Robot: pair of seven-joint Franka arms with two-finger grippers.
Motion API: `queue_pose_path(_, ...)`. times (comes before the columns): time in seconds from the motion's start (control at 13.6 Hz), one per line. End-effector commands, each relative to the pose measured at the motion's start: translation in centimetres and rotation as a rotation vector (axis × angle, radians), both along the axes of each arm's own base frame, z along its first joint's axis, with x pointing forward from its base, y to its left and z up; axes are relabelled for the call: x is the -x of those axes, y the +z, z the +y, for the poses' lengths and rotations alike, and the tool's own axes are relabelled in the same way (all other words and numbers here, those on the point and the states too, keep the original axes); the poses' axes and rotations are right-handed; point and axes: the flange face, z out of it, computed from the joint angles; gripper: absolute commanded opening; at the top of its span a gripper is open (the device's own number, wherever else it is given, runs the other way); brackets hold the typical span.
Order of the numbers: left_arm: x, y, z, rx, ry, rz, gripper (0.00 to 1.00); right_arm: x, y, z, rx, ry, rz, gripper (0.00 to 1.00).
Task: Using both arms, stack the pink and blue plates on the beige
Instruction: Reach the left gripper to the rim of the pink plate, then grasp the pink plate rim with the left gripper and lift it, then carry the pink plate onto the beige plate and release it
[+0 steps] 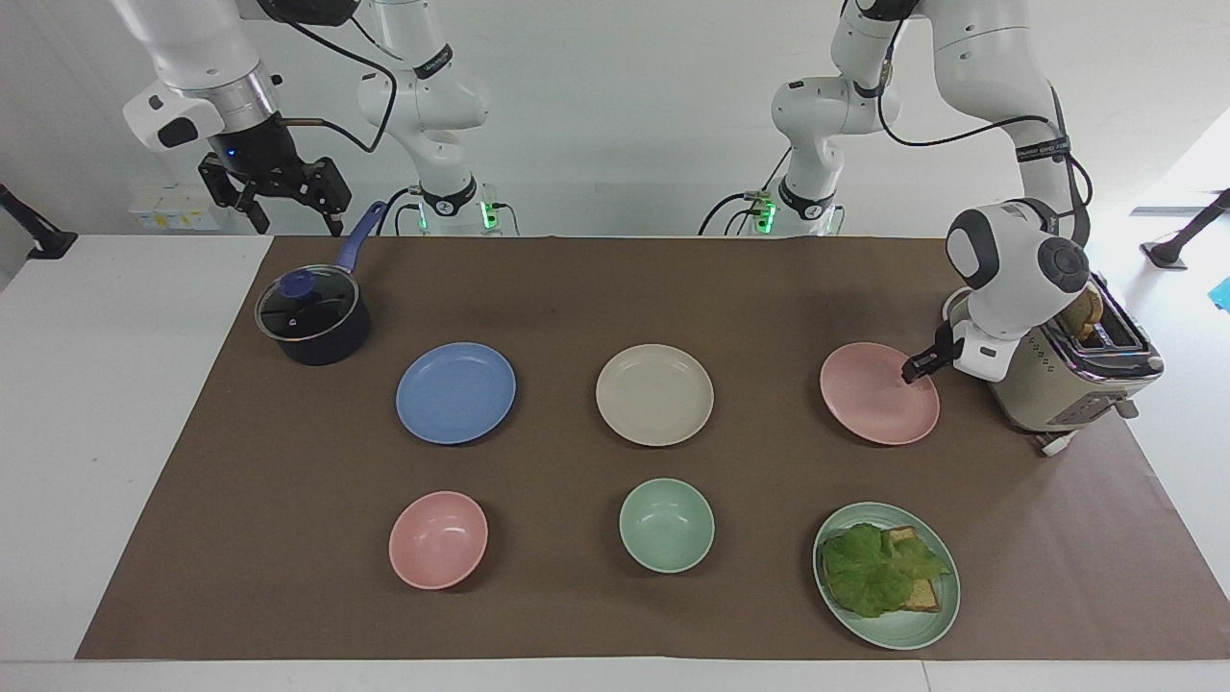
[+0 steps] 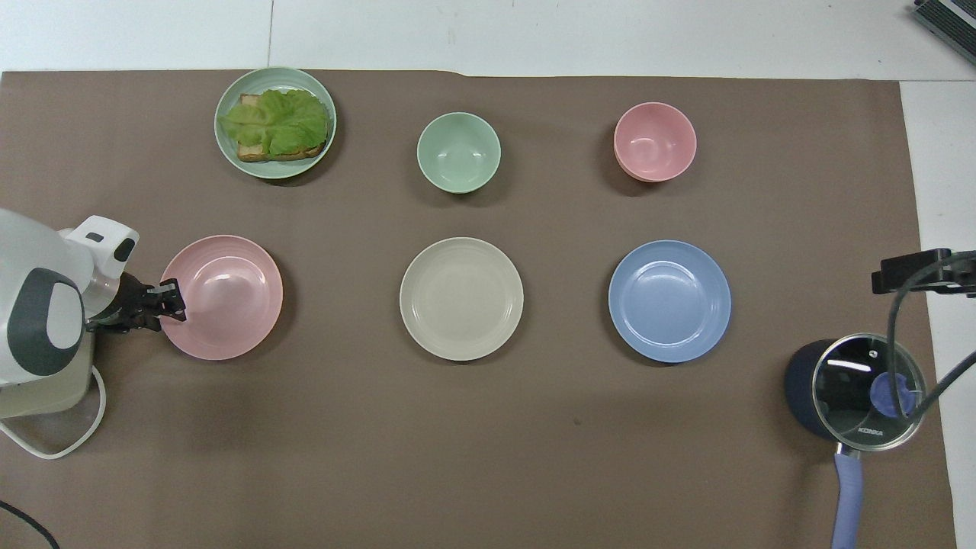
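Note the left gripper point(image 1: 911, 368) at the pink plate point(image 1: 874, 394) rim; you cannot tell its closure. Right gripper point(image 1: 279, 192) waits with jaws apart.

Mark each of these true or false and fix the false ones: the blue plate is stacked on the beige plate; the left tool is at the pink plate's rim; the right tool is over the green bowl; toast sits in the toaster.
1. The blue plate is stacked on the beige plate. False: they lie apart, side by side on the mat.
2. The left tool is at the rim of the pink plate. True.
3. The right tool is over the green bowl. False: it hangs up by the lidded pot.
4. Toast sits in the toaster. True.
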Motion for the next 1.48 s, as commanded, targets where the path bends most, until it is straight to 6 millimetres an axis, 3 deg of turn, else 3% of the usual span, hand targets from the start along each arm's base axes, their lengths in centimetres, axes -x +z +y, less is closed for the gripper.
queue_pose_path(0.0,1.0,0.5,-0.2,0.018,-0.001,0.023,0.0,0.3,0.5,0.0,0.01,-0.018,0.0,1.0)
queue_pose_path(0.22,0.5,2.5,-0.8,0.042,-0.01,0.073,0.0,0.3,0.5,0.0,0.01,-0.018,0.0,1.0)
queue_pose_path(0.52,-0.8,8.3,-2.1,0.216,0.086,0.031,0.0,0.3,0.5,0.0,0.01,-0.018,0.0,1.0)
queue_pose_path(0.74,-0.8,10.1,-3.9,0.295,0.134,0.002,0.0,0.3,0.5,0.0,0.01,-0.018,0.0,1.0)
queue_pose_path(0.96,-0.7,10.3,-11.8,0.274,0.122,0.024,0.0,0.3,0.5,0.0,0.01,-0.018,0.0,1.0)
queue_pose_path(1.4,1.2,10.9,-24.3,0.275,0.133,-0.016,0.0,0.3,0.5,0.0,0.01,-0.018,0.0,1.0)
